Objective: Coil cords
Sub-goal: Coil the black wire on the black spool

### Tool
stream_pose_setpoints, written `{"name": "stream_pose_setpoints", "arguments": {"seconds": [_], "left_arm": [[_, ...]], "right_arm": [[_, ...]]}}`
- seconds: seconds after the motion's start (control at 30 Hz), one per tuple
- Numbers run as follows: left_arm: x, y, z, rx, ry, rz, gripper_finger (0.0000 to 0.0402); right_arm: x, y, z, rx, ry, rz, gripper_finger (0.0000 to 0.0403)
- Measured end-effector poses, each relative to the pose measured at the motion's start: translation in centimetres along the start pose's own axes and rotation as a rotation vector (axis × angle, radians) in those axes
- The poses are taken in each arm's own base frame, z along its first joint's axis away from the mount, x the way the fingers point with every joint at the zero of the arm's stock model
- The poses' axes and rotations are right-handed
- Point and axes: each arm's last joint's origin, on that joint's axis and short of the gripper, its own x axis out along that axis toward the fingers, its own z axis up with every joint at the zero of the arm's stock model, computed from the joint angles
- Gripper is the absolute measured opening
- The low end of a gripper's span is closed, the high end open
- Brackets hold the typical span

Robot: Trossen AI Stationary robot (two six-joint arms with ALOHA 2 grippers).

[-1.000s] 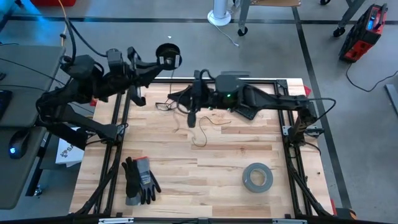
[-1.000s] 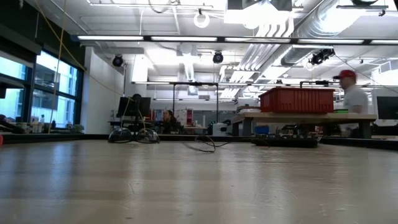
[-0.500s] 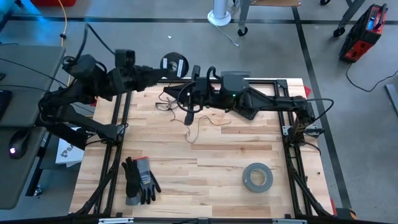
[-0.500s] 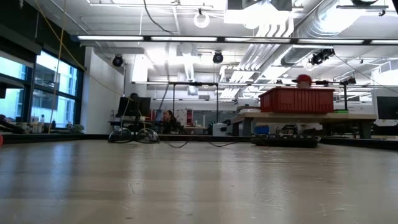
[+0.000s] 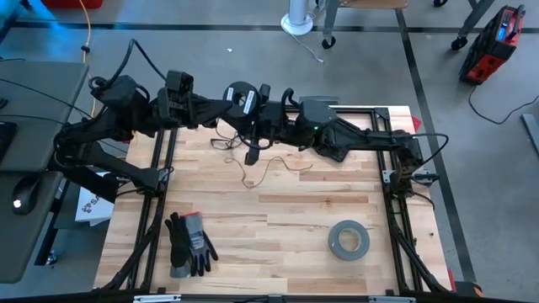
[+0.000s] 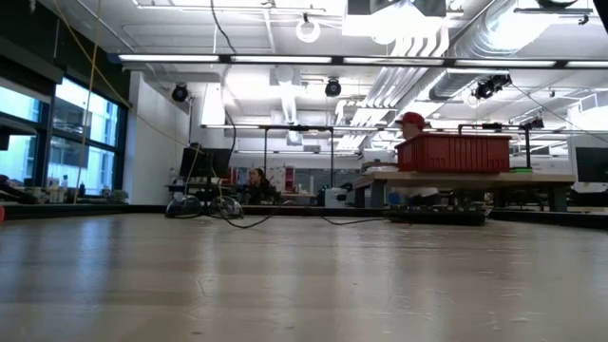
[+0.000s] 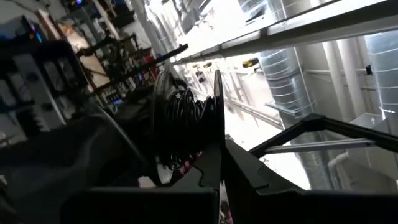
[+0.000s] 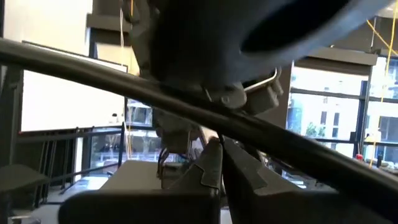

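The small black spool [image 5: 241, 96], with dark cord wound on it [image 7: 185, 118], hangs in the air over the table's far edge, and my left gripper [image 7: 220, 167] is shut on it. Just right of it my right gripper [image 5: 251, 126] is shut on the thin dark cord. Below the grippers the cord drops to the wooden table, where slack loops [image 5: 222, 140] and a wavy loose tail [image 5: 271, 170] lie. In the low view the cord [image 6: 245, 221] shows as a thin line at the table's far side. My left gripper pinches the rim of one spool flange [image 7: 217, 138] between its two fingers, coming level from the table's left. The spool is lifted clear, and its flanges show edge-on in the wrist view. My right gripper has its shut fingertips [image 8: 211, 163] on the thin cord [image 8: 215, 142], coming from the table's right and tipped slightly upward. The cord hangs slack from there down to the table.
A grey tape roll [image 5: 348, 240] lies at the near right and a pair of black gloves [image 5: 189, 244] at the near left. Black frame rails [image 5: 160, 168] run along the table's sides. A person in a red cap [image 6: 410, 121] moves behind a red bin in the room beyond.
My left gripper has rolled about its own line, swinging the spool from beyond the table's far edge toward the right gripper. My right gripper has tipped upward. The cord's tail on the table has been drawn toward the left and far edge.
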Motion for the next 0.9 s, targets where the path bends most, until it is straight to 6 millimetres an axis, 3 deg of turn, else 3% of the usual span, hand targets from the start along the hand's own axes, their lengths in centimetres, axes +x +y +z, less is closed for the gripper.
{"name": "stream_pose_setpoints", "arguments": {"seconds": [0.3, 0.6, 0.77, 0.9], "left_arm": [[-0.3, 0.1, -0.9, -0.047, 0.129, 0.009, 0.0000], [-2.8, -0.8, -0.7, 0.003, 0.174, 0.051, 0.0000], [-4.8, -0.7, -0.3, 0.096, 0.176, 0.146, 0.0000], [-6.3, -0.4, -0.1, 0.285, 0.189, 0.223, 0.0000]], "right_arm": [[0.6, -2.3, -0.9, -0.024, -0.029, -0.078, 0.0000], [0.0, -5.6, 0.0, -0.169, -0.011, -0.142, 0.0000], [-0.3, -7.0, 0.2, -0.255, 0.019, -0.163, 0.0000], [-1.0, -7.6, 1.0, -0.317, 0.059, -0.168, 0.0000]]}}
